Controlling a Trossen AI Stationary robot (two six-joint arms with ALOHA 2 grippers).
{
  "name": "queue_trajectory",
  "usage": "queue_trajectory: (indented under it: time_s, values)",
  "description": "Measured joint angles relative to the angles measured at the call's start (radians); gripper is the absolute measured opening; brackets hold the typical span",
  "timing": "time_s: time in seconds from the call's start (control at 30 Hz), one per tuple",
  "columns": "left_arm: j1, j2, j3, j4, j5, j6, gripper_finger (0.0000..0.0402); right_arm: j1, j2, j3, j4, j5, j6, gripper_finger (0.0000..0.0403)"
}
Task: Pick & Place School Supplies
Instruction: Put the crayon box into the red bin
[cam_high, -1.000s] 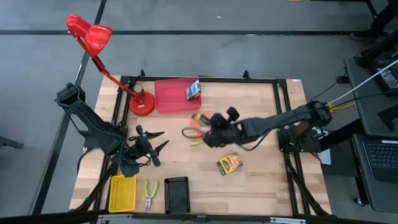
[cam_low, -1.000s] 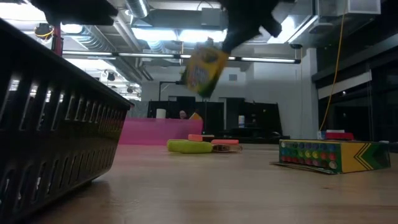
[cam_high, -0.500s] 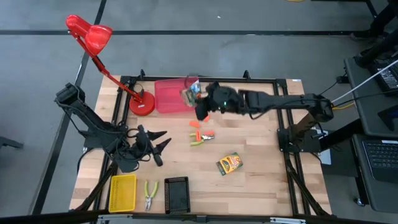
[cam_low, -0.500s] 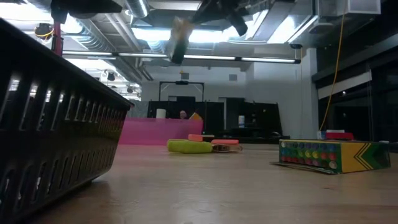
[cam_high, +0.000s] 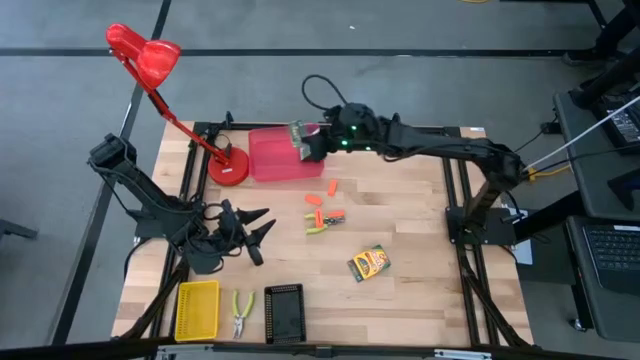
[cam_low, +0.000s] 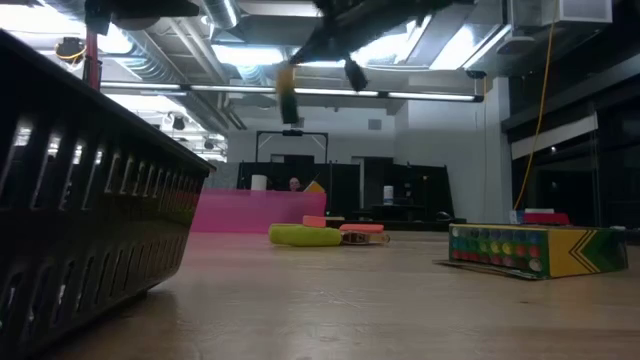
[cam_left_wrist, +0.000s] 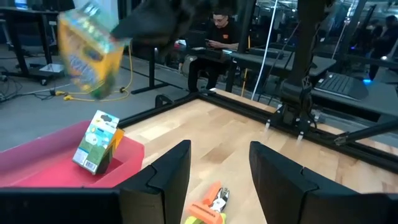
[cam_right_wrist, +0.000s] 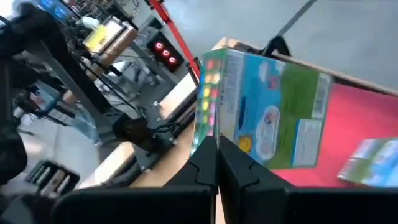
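Note:
My right gripper (cam_high: 305, 142) is shut on a green-and-yellow printed box (cam_right_wrist: 267, 118) and hangs in the air over the red tray (cam_high: 270, 160); the low view shows the box high up (cam_low: 287, 92). A second box (cam_left_wrist: 96, 142) leans inside that tray. The third box (cam_high: 368, 263) lies flat on the table. Stubby orange pieces (cam_high: 331, 187) and a green-handled tool (cam_high: 318, 226) lie mid-table. Yellow-green-handled pliers (cam_high: 241, 312) lie at the near edge. My left gripper (cam_high: 255, 228) is open above the table's left part, touching nothing. My right gripper pinches the box between its two fingers (cam_right_wrist: 239, 163) at one edge of the box's end (cam_right_wrist: 214, 134). The box is lifted clear, its printed face tilted, above the red tray's right part.
A red desk lamp (cam_high: 150, 60) stands with its base (cam_high: 228, 168) left of the red tray. A yellow tray (cam_high: 197, 310) and a black tray (cam_high: 284, 313) sit at the near edge. A person (cam_left_wrist: 219, 28) sits beyond the table.
My right gripper has carried the box from above the table's middle up and toward the far edge, ending over the red tray. The box stayed in the hold and turned as it travelled. The orange pieces and the tool beneath came into view.

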Motion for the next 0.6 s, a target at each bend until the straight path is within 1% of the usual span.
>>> queue_trajectory:
  time_s: [0.13,0.23,0.37,0.6]
  values:
    - [0.000,0.000,0.000,0.058,-0.003,0.046,0.0161,-0.032,0.087,0.000,0.181,-0.081,0.089,0.0000]
    - [0.000,0.000,0.000,0.089,-0.003,0.073,0.0161,-0.047,0.140,0.000,0.238,-0.108,0.142,0.0000]
    - [0.000,-0.001,0.000,0.107,-0.003,0.078,0.0161,-0.064,0.188,0.000,0.232,-0.103,0.165,0.0000]
    - [-0.003,-0.002,0.000,0.139,-0.003,0.090,0.0161,-0.101,0.203,0.000,0.231,-0.024,0.187,0.0000]
